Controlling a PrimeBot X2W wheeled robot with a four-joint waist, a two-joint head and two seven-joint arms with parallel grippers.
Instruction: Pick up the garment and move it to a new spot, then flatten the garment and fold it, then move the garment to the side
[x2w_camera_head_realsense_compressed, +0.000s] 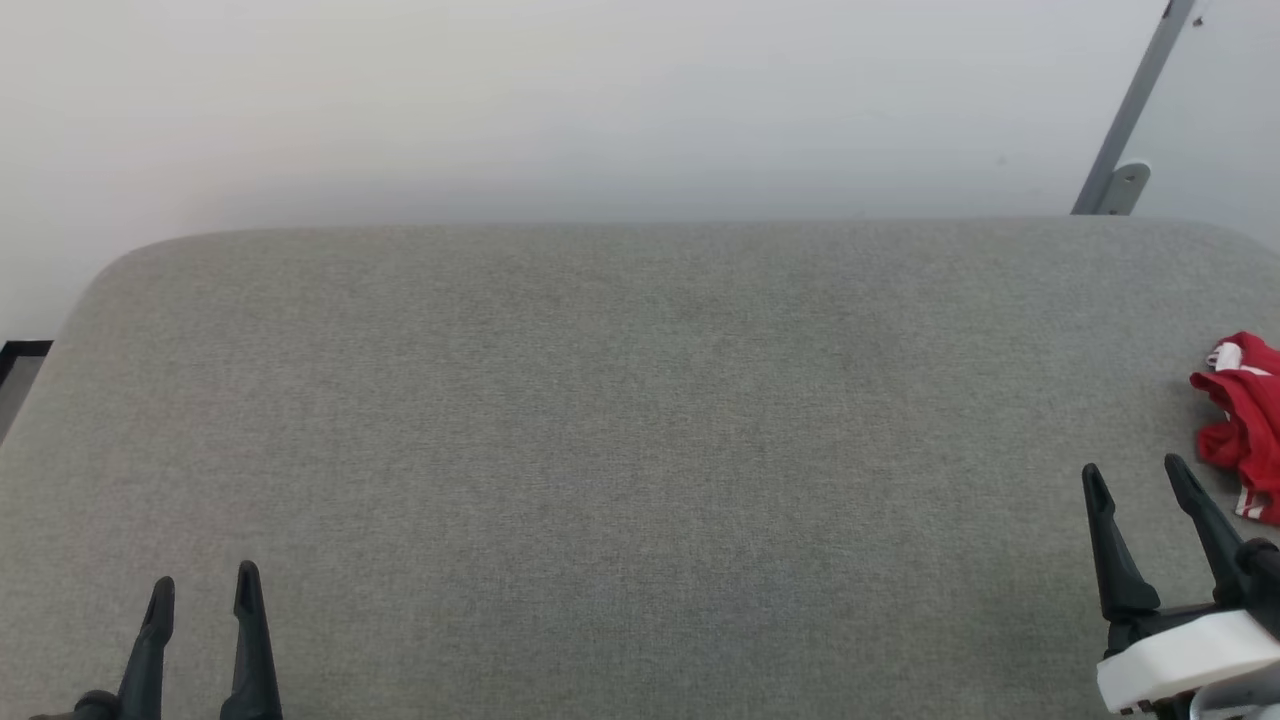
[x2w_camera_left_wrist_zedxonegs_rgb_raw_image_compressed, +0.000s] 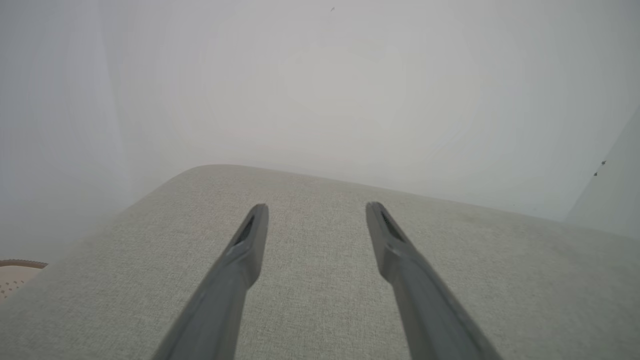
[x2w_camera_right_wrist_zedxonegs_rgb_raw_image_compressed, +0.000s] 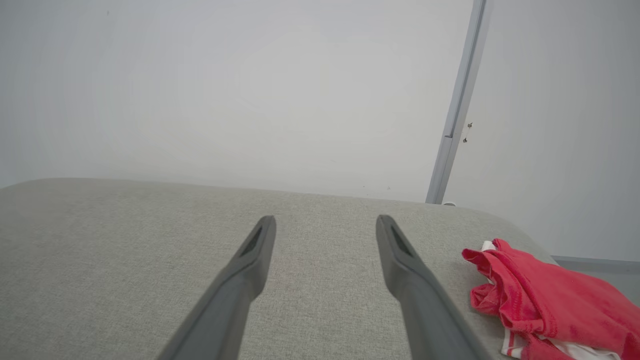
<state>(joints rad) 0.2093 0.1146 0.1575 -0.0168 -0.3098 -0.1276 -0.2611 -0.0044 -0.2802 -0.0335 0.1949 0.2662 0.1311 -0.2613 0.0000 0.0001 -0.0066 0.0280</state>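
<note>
The garment (x2w_camera_head_realsense_compressed: 1245, 420) — soft red cloth, crumpled — lay just right of the right gripper (x2w_camera_head_realsense_compressed: 1135, 468); it and the left gripper (x2w_camera_head_realsense_compressed: 205, 578) stood spread, empty

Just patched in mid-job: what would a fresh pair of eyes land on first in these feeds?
The crumpled red garment with white trim, bunched at the far right edge of the broad grey fabric surface, is the one splash of colour. The right tool stands open just beside it, not touching it, while the left tool sits open at the lower left.
</note>
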